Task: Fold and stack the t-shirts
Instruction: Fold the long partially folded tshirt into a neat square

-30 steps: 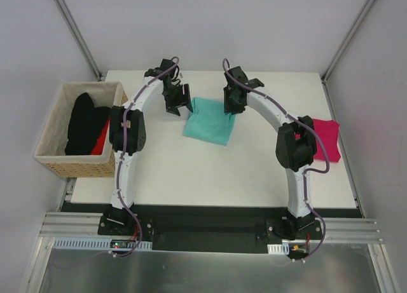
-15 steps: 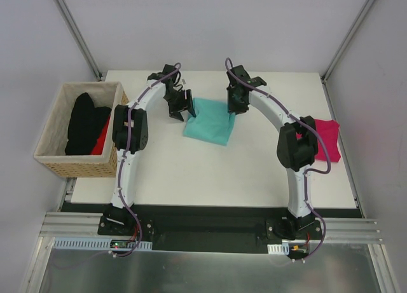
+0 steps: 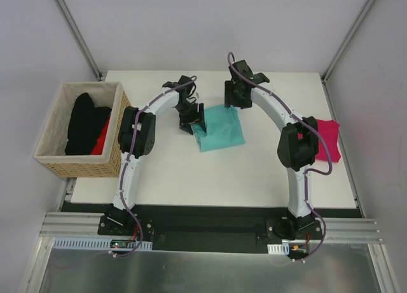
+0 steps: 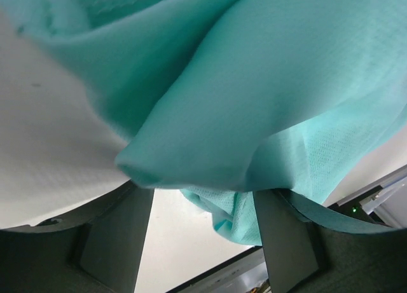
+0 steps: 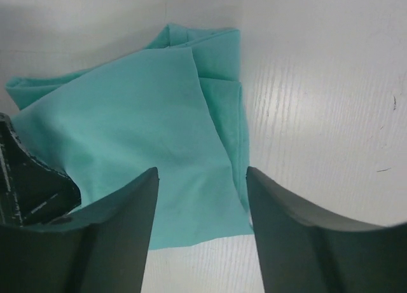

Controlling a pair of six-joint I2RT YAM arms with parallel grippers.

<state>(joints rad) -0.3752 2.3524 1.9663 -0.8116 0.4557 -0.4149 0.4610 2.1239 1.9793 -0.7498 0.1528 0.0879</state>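
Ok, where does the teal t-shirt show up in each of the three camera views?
Top external: the teal t-shirt lies near the middle of the picture, on the far half of the table.
Left wrist: it fills the top and right of the picture, bunched up close.
Right wrist: it lies left of centre.
Shared landmark: the white table beneath it, bare at left in the left wrist view and at right in the right wrist view.
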